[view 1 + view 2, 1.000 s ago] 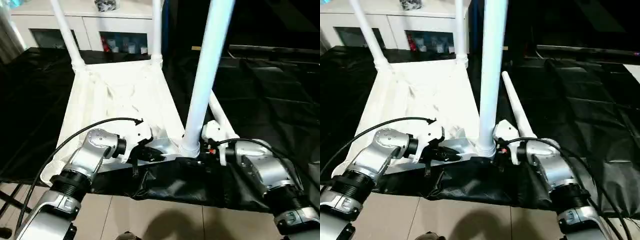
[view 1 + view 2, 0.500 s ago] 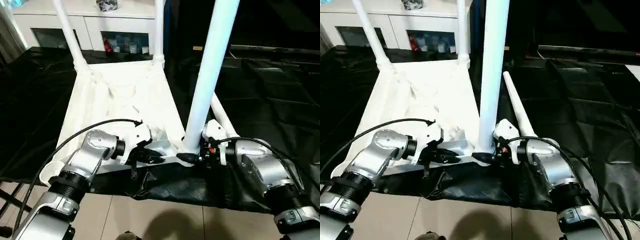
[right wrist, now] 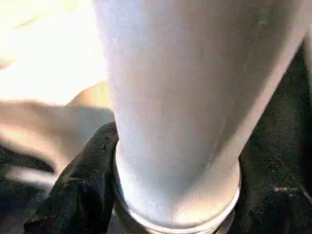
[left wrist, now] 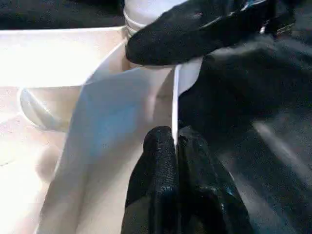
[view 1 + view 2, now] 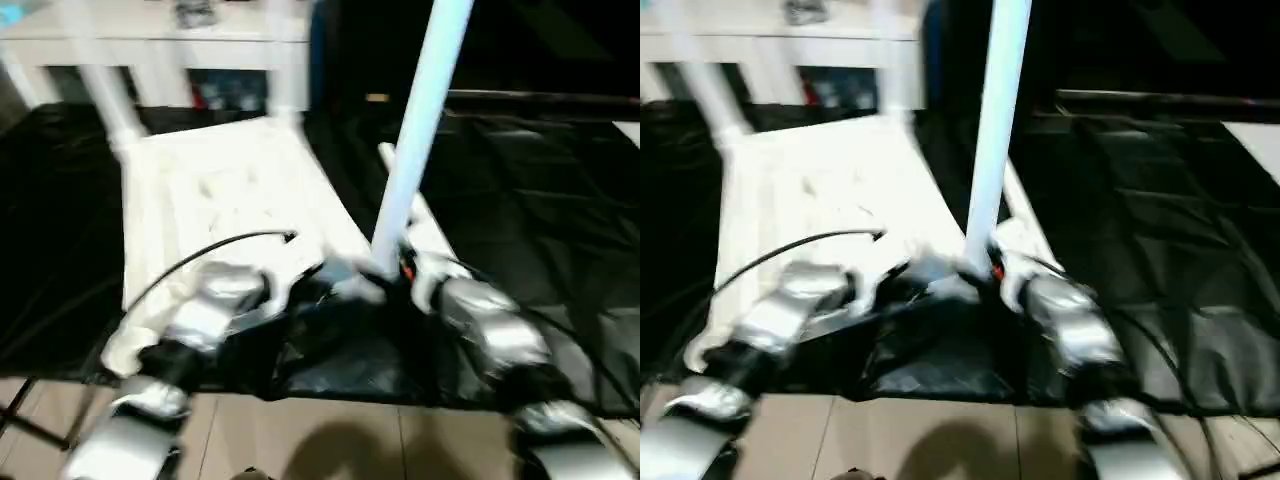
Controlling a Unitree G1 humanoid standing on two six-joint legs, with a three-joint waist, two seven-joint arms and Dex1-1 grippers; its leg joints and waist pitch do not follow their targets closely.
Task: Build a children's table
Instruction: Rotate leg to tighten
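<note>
On the black sheet (image 5: pixel 520 190) lies the upside-down children's table (image 5: pixel 220 190). Up close, the left gripper (image 4: pixel 175 146) pinches the table's thin rim tight. The right gripper (image 3: pixel 105 161) hugs the near leg (image 5: pixel 415 150) low down, beside its socket.

Both my head views are smeared by motion. The near leg (image 5: pixel 415 150) runs off at twelve o'clock, its tip unseen. My right gripper (image 3: pixel 146 214) wraps its base, the far finger hidden behind it.
</note>
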